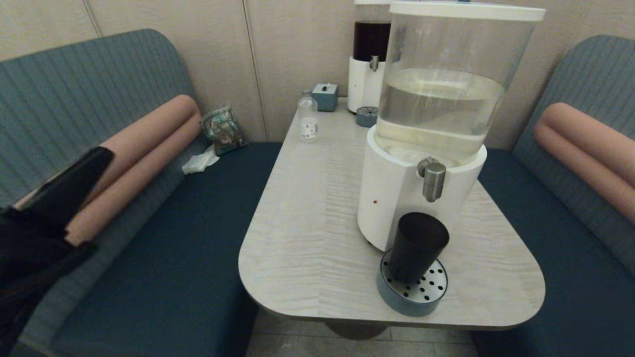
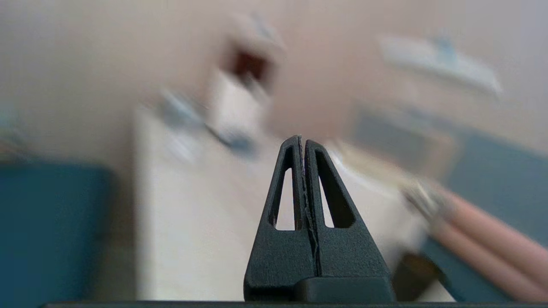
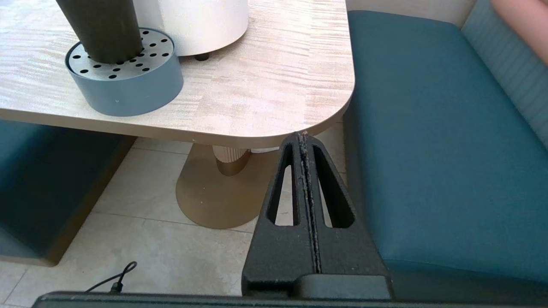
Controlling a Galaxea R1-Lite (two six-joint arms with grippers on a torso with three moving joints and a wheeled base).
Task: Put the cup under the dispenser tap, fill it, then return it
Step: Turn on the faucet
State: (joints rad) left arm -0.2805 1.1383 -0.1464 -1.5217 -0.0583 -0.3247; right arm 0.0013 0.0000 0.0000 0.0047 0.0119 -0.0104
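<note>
The cup (image 1: 417, 245) stands upright on the drip tray (image 1: 414, 292), near right; the right hand (image 3: 303, 137), closed and empty, sits nearer than the closed left hand (image 2: 302, 141).

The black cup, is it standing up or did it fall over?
Standing up. The cup sits on its base on the round drip tray, open mouth up, below the dispenser tap.

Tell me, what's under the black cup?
The cup stands on a round drip tray with holes, below the tap. The holes beneath its base are covered.
</note>
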